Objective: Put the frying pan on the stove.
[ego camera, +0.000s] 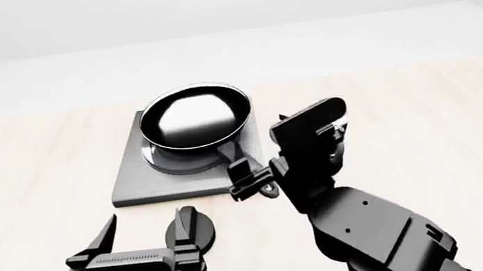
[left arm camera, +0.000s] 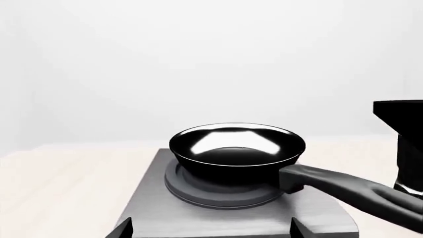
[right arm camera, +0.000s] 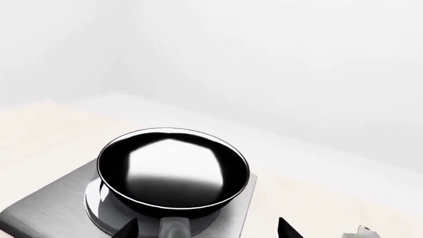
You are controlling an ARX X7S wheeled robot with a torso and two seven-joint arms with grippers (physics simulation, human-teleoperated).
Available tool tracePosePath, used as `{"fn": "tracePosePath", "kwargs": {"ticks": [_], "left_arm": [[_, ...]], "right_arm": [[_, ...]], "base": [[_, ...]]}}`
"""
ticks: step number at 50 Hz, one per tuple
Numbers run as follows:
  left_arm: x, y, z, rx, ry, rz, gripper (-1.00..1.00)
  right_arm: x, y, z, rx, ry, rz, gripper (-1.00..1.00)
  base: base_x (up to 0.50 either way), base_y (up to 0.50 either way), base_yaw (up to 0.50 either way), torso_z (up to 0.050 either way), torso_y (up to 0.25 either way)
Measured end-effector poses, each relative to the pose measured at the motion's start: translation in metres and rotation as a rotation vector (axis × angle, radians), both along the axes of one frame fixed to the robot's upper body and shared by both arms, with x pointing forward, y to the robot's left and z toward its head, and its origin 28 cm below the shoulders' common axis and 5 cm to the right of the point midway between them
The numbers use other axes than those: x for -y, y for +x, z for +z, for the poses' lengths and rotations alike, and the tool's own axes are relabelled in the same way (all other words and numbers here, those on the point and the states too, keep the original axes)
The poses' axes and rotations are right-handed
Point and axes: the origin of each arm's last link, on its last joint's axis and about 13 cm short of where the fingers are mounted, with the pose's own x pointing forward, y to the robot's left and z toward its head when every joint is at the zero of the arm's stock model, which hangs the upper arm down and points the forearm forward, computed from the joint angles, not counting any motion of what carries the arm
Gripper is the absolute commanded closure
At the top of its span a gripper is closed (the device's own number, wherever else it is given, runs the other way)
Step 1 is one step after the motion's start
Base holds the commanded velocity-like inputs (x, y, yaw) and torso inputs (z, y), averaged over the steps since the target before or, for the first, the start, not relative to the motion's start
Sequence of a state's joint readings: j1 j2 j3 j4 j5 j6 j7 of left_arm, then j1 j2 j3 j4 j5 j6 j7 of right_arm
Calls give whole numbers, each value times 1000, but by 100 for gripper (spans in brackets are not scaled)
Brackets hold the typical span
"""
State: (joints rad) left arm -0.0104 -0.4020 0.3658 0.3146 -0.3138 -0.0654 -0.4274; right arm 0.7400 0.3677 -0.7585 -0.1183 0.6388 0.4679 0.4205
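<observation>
Risk is lingering: frying pan (ego camera: 194, 117) is sitting on the stove (ego camera: 140, 180) burner, while the right tool (ego camera: 252, 179), fingers spread astride its handle, could nudge it askew; left tool (ego camera: 139, 243) is hanging spread.

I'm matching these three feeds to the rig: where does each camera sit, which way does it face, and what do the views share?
Head view: high on the robot, looking forward and down at the frying pan on the stove; both arms, left pincer and right pincer show.
Left wrist view: low, facing the pan side-on; pincer tips at the frame edge.
Right wrist view: behind the handle; pincer tips at the edge.
All share pan and stove.
</observation>
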Motion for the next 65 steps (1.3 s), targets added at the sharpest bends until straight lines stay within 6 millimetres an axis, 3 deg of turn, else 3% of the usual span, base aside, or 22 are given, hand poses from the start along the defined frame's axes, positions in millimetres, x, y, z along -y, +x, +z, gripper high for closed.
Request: {"fn": "tracePosePath", "kwargs": {"ticks": [26,43,65], "left_arm": [[-2,-4,9,24,5,8,-100],[-3,-10,17,52,8,14,-100],[-3,-25,36,114,12,-3,-100]], "right_arm": [[33,-49,-10,115,57,-136,-100],[40,-79,-12,201,83,-195,-100],[44,-112,2,299,112,-225,-100]], "base": [[0,0,0,0,0],[0,0,0,0,0],[0,0,0,0,0]]}}
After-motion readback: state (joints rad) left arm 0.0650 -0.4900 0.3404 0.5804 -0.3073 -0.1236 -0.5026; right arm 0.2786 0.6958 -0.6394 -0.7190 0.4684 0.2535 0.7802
